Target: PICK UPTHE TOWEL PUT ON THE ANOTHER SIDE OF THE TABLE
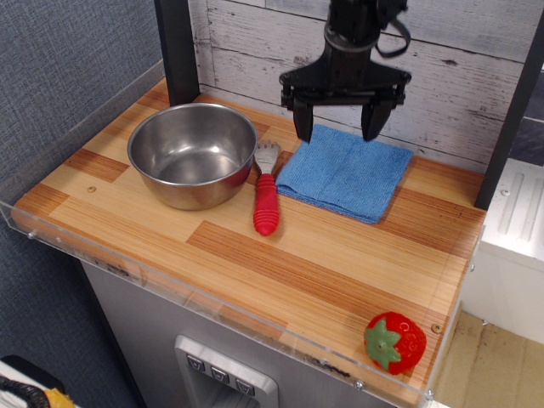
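Note:
The towel (344, 174) is a flat, folded blue cloth with a centre crease, lying at the back right of the wood-plank table (280, 263). My gripper (337, 129) hangs open just above the towel's far edge, its two black fingers spread about as wide as half the cloth. It holds nothing.
A steel bowl (192, 154) stands at the back left. A red-handled utensil (266, 197) lies between the bowl and the towel. A red strawberry toy (394, 342) sits at the front right corner. A clear acrylic rim (212, 306) runs along the table's front edge. A black post (176, 49) stands behind the bowl.

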`<state>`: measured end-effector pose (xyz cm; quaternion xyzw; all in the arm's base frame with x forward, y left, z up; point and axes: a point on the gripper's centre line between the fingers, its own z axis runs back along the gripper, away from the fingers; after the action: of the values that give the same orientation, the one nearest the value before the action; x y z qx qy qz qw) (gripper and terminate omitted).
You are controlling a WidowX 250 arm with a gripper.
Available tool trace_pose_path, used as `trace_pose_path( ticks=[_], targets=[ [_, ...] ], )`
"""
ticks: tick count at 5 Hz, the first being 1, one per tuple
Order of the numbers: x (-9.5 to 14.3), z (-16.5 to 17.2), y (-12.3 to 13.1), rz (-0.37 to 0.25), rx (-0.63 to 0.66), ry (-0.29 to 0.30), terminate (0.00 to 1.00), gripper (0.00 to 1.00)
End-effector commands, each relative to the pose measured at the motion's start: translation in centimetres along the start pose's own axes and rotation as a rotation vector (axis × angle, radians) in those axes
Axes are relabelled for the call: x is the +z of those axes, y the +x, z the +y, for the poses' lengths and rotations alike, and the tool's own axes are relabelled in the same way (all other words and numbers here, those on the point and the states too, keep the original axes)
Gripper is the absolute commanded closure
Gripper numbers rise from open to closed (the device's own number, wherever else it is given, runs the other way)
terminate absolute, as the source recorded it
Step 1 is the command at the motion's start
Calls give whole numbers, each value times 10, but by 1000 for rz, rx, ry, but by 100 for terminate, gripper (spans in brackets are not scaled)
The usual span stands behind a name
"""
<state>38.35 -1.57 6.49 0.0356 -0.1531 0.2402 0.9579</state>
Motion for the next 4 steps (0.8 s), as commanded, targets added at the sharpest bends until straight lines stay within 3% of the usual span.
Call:
trace_pose_path(
  ticks=[1,4],
  targets=[
    [-17,-11,-1,7,-5,-3,0,0],
    [-42,-12,-22,71,-6,7,0,0]
  ],
)
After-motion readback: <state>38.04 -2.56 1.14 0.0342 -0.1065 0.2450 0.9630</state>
